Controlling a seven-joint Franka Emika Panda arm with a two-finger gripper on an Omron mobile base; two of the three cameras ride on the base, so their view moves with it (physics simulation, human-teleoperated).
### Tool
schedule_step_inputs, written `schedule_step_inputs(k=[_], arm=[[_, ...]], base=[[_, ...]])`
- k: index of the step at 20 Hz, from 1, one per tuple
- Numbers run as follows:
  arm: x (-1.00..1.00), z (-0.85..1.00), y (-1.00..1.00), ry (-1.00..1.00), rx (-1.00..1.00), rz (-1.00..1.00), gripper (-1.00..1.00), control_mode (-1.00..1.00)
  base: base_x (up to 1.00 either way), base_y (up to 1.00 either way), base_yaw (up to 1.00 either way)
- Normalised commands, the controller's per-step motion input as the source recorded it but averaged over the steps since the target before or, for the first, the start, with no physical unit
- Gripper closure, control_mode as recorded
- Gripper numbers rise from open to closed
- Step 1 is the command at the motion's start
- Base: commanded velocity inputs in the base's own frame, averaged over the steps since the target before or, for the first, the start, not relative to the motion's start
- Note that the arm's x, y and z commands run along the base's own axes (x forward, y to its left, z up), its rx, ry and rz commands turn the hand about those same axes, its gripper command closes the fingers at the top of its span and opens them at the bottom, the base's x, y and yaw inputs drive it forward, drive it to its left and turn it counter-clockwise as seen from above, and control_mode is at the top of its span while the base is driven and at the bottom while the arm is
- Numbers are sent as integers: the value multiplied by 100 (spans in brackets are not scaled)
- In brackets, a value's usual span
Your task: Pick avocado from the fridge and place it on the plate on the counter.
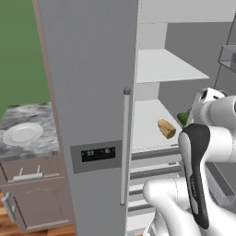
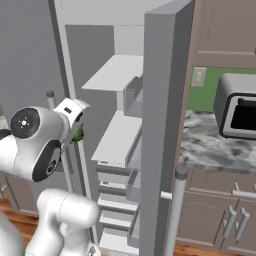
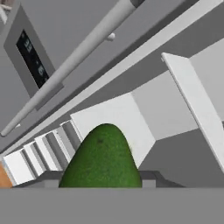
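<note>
Now | gripper: jaws closed on the avocado; avocado: held between the fingers, in front of the open fridge | tan wedge: on shelf beyond gripper | plate: on counter, well apart.

I see the tall grey fridge's closed left door and long vertical bar handle blocking my leftward path; the marbled grey counter beyond has bare room around the round white plate.
</note>
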Motion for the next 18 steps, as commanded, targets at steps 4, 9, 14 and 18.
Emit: schedule_step_inputs(k=[4,9,14,18], arm=[[-16,-38,53,0,-26,4,100,-100],[-4,-38,3,0,-12,3,100,-100],[0,-5,0,0,-1,0,100,-100],[0,0,0,0,0,0,100,-100]], base=[[0,0,0],[0,0,0],[0,0,0],[0,0,0]])
